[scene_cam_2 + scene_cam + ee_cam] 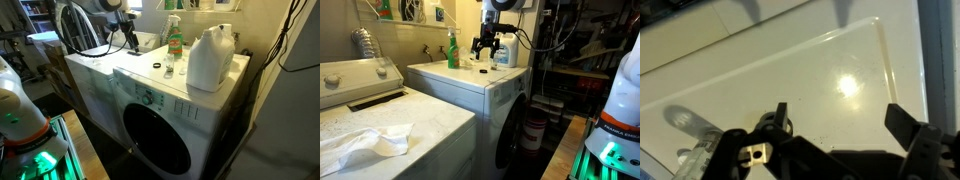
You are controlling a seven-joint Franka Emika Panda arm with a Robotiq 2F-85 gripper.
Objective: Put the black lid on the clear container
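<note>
The clear container [210, 60], a small see-through jar, stands on the white dryer top; it also shows in an exterior view [504, 52]. The black lid [156, 67] lies flat on the dryer top, left of the container and apart from it. My gripper [485, 52] hangs above the dryer top beside the container, fingers pointing down, open and empty; it also shows in an exterior view [130, 40]. In the wrist view the open fingers [840, 125] frame mostly bare white surface. The lid shows there, partly hidden behind the left finger.
A green spray bottle [174, 40] stands at the back of the dryer top [140, 78]. A white jug with a bluish label stands there too. A washing machine [380, 120] with a white cloth [365, 145] adjoins the dryer.
</note>
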